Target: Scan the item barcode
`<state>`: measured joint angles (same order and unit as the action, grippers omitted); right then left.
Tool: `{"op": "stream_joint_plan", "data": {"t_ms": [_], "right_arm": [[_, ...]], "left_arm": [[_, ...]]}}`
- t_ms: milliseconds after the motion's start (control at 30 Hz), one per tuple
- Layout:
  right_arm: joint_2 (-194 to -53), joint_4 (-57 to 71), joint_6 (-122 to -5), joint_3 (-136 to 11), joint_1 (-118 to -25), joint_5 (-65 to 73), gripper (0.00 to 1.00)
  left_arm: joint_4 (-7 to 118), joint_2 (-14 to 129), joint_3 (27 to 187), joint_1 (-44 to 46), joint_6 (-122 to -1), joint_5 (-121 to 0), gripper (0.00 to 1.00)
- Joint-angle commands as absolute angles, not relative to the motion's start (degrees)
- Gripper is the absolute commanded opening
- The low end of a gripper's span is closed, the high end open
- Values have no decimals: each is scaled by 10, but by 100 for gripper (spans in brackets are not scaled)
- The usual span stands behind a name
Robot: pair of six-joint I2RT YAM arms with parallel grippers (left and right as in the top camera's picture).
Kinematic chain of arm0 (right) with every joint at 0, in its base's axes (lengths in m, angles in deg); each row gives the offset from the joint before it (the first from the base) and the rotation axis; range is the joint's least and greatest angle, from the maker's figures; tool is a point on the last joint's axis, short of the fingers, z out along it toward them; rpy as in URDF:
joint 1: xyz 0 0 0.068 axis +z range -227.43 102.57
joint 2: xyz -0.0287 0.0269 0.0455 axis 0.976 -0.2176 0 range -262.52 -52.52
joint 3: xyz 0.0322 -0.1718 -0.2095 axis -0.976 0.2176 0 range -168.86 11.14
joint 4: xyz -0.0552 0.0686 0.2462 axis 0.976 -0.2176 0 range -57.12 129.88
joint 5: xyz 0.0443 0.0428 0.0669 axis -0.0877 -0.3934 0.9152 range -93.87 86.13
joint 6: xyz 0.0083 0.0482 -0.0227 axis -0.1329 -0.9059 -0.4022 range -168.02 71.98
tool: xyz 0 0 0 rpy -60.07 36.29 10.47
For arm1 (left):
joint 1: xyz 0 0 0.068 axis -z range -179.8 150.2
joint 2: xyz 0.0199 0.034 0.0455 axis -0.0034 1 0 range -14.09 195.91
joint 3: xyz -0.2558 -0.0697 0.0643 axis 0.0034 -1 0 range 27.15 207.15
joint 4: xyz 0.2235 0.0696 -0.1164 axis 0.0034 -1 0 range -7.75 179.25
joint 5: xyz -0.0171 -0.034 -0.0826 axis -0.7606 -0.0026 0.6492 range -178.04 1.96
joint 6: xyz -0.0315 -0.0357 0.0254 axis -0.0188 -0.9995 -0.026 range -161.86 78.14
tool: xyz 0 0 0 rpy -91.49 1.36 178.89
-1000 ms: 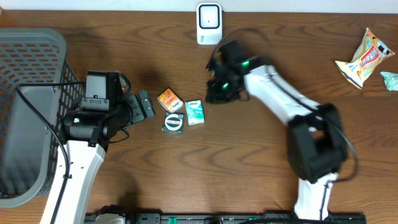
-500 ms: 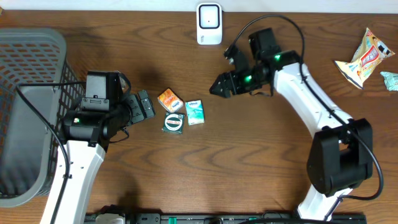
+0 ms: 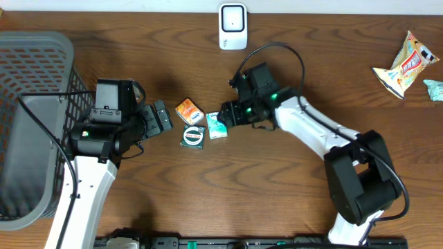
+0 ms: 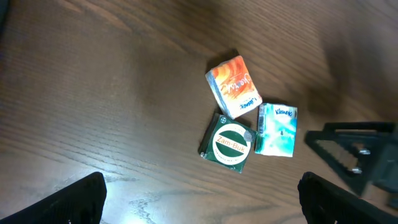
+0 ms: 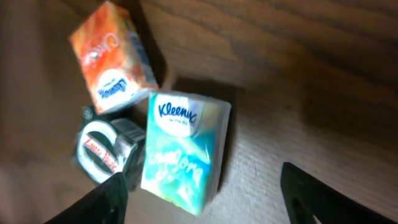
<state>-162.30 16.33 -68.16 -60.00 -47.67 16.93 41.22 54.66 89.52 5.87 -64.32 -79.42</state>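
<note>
Near the centre of the overhead view, the right gripper [image 3: 224, 116] is the one thing that moves: from a clenched pose closer to the scanner [image 3: 232, 26] a second back, it swings out to the right, spreads its jaws, and now drops down-left to the right edge of the tissue pack [image 3: 217, 125]. Its wrist view shows the pack [image 5: 183, 149] lying flat on the table [image 5: 298, 87], label up, between the two spread fingers and nearer the left-hand one, with nothing gripped yet. The pack sits just beside the orange pack [image 3: 188, 111] and the tin [image 3: 193, 137], close enough that a finger could nudge them (the tin almost touches its lower-left corner). The left gripper [image 3: 160, 119] does not shift across the three overhead frames; it waits released, left of the cluster. My reading is that the reach is done and the grasp is next, so the tissue pack looks like the item chosen for scanning, and it has yet to be lifted and carried up-frame to the scanner.
</note>
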Motion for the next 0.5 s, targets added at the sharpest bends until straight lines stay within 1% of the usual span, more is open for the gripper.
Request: {"op": "stream_joint_plan", "data": {"t_ms": [0,200,267,300,333,367,400,467], "right_arm": [[-1635,186,-728,-581,-458,127,76],[-1676,219,-755,-579,-443,131,80],[-1691,224,-755,-579,-443,140,79],[-1697,224,-755,-579,-443,145,77],[-1703,224,-755,-579,-443,145,72],[-1708,224,-755,-579,-443,147,64],[-1709,223,-754,-579,-444,147,51],[-1709,223,-754,-579,-444,148,37]], "left_arm": [[410,548,900,55,-642,-802,97],[411,548,900,55,-642,-802,98],[410,548,900,55,-642,-802,98],[411,548,900,55,-642,-802,98],[411,548,900,55,-642,-802,98],[411,548,900,55,-642,-802,98],[410,548,900,55,-642,-802,98],[411,548,900,55,-642,-802,98]]}}
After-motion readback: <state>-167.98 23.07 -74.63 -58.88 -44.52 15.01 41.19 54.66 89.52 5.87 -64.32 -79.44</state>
